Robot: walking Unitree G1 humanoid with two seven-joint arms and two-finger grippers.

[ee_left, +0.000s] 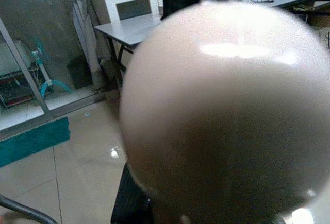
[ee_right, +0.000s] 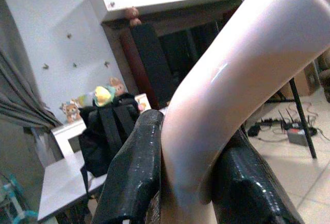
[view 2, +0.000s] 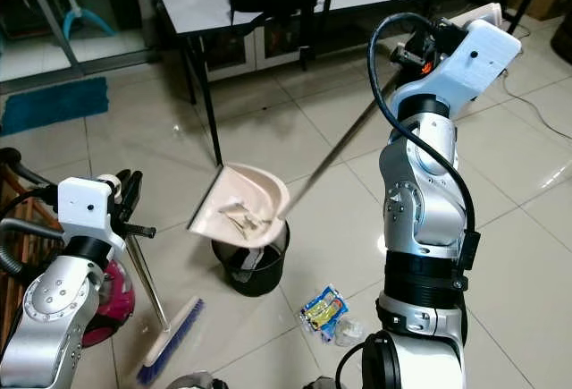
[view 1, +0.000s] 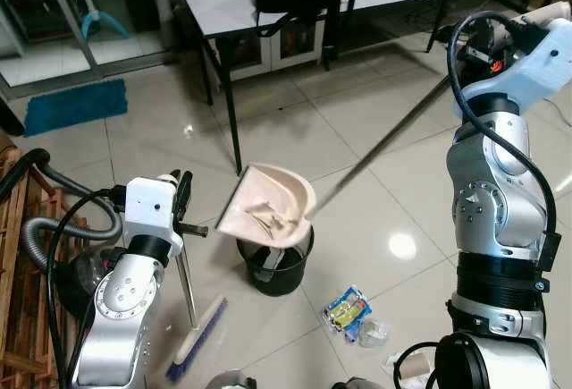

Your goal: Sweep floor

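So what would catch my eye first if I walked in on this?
Probably the pale dustpan held tilted over a small black bin mid-floor, scraps lying in it, its long handle running up to the right pincer, shut around the handle's end. Next, the left pincer holding a broom upright beside the bin, and the bright snack wrapper on the tiles nearby.

You see a glossy tiled floor (view 1: 357, 130) at centre frame, a smooth cream plastic dustpan (view 1: 268, 206) on a thin metal handle (view 1: 384, 143), and a matt black bin (view 1: 275, 268) beneath it.
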